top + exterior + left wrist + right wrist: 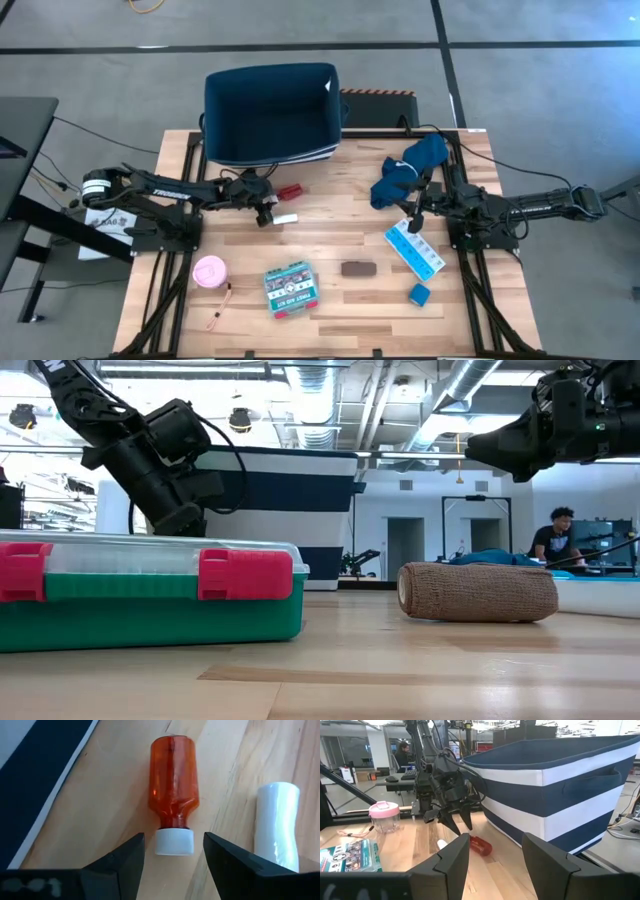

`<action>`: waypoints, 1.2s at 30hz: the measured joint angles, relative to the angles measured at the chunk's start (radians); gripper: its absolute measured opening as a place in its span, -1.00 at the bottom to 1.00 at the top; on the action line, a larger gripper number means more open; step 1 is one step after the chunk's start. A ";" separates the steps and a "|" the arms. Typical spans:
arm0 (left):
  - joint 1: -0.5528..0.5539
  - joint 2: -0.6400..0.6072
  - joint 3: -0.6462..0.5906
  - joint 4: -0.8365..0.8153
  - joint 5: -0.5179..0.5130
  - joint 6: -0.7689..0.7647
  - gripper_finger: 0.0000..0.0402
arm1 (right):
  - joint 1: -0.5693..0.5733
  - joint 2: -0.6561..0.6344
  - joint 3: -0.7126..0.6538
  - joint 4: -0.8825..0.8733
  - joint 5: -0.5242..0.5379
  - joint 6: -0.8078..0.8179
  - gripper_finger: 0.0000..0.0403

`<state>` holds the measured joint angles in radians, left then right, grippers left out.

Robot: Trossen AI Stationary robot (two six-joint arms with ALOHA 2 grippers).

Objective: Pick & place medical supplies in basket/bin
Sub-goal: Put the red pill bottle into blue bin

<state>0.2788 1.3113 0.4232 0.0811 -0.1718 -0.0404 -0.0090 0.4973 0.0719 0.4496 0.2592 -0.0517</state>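
Navy fabric bin [270, 112] waits at upper centre; just below it, the left gripper [263, 210] hangs partly open and empty over an amber pill bottle [173, 782] — light, slick, likely best pinched mid-body. Right gripper [411, 218], open, idles mid-right.

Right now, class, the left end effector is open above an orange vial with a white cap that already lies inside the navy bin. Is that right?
Not quite. The left end effector is open over the orange vial, but the vial lies on the wooden table beside the navy bin, not inside it. The left wrist view shows this.
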 joint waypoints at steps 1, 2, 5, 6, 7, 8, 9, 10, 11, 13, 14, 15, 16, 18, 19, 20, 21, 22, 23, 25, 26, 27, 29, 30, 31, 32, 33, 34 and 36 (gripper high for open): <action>0.001 0.002 0.000 0.004 0.004 -0.008 -0.03 | 0.000 0.000 0.000 0.000 0.000 0.000 -0.13; 0.001 0.014 0.000 0.019 0.009 -0.017 -0.03 | 0.000 0.000 0.000 0.000 0.000 0.000 -0.13; 0.001 0.074 -0.001 0.060 0.018 -0.030 -0.03 | 0.000 0.000 0.000 0.000 0.000 0.000 -0.13; 0.001 0.106 0.000 0.092 0.024 -0.029 -0.03 | 0.000 0.000 0.000 0.000 0.000 0.000 -0.13; 0.001 0.139 0.000 0.115 0.029 -0.021 -0.03 | 0.000 0.000 0.000 0.000 0.000 0.000 -0.13; 0.001 0.169 0.000 0.141 0.029 -0.015 -0.03 | 0.000 0.000 0.000 0.000 0.000 0.000 -0.13; 0.001 0.190 0.000 0.162 0.028 -0.015 -0.03 | 0.000 0.000 0.000 0.000 0.000 0.000 -0.13; 0.001 0.218 0.001 0.190 0.027 -0.017 -0.03 | 0.000 0.000 0.000 0.000 0.000 0.000 -0.13; 0.002 0.239 0.002 0.219 0.026 -0.018 -0.03 | 0.000 0.000 0.000 0.000 0.000 0.000 -0.13; 0.003 0.271 0.003 0.254 0.028 -0.021 -0.03 | 0.001 0.000 0.000 0.000 0.000 0.000 -0.13; 0.003 0.279 0.003 0.268 0.028 -0.025 -0.03 | 0.001 0.000 0.000 0.000 0.000 0.000 -0.13; 0.003 0.284 0.003 0.278 0.028 -0.026 -0.03 | 0.001 0.000 0.000 0.000 0.000 0.000 -0.13; 0.003 0.286 0.003 0.285 0.028 -0.026 -0.04 | 0.000 0.000 0.000 0.000 0.000 0.000 -0.13; 0.003 0.286 0.002 0.295 0.029 -0.025 -0.07 | 0.000 0.000 0.000 0.000 0.000 0.000 -0.13; 0.003 0.286 0.002 0.296 0.030 -0.023 -0.09 | 0.001 0.000 0.000 0.000 0.000 0.000 -0.13; 0.003 0.287 0.002 0.293 0.032 -0.021 -0.12 | 0.001 0.000 0.000 0.000 0.000 0.000 -0.13; 0.003 0.287 0.002 0.288 0.034 -0.021 -0.15 | 0.001 0.000 0.000 0.000 0.000 0.000 -0.13; 0.003 0.287 0.002 0.283 0.036 -0.021 -0.20 | 0.001 0.000 0.000 0.000 0.000 0.000 -0.13; 0.003 0.287 0.002 0.281 0.037 -0.022 -0.24 | 0.001 0.000 0.000 0.000 0.000 0.000 -0.13; -0.003 0.288 0.002 0.282 0.042 -0.039 -0.34 | 0.001 0.000 0.000 -0.001 0.000 0.000 -0.13; -0.007 0.287 0.002 0.285 0.043 -0.046 -0.39 | 0.001 0.000 0.000 -0.001 0.000 0.000 -0.13; -0.013 0.280 0.001 0.287 0.048 -0.049 -0.44 | 0.001 0.000 0.000 -0.001 0.000 0.000 -0.13; -0.030 0.267 0.003 0.289 0.043 -0.064 -0.47 | 0.001 0.000 0.000 -0.001 0.000 0.000 -0.13; -0.041 0.253 0.007 0.280 0.040 -0.077 -0.47 | 0.001 0.000 0.000 -0.001 0.000 0.000 -0.13; -0.054 0.234 0.010 0.266 0.051 -0.084 -0.47 | 0.000 0.000 0.000 -0.001 0.000 0.000 -0.13; -0.068 0.214 0.019 0.264 0.056 -0.087 -0.47 | 0.001 0.000 0.000 -0.001 0.000 0.000 -0.13; -0.083 0.189 0.035 0.271 0.060 -0.087 -0.47 | 0.001 0.000 0.000 -0.001 0.000 0.000 -0.13; -0.100 0.160 0.053 0.285 0.055 -0.086 -0.47 | 0.001 0.000 0.000 -0.002 0.000 0.000 -0.13; -0.140 0.103 0.094 0.292 0.029 -0.073 -0.47 | 0.000 0.000 0.000 -0.002 0.000 0.000 -0.13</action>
<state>0.1386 1.4146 0.5168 0.3728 -0.1429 -0.1133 -0.0086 0.4976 0.0719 0.4473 0.2592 -0.0513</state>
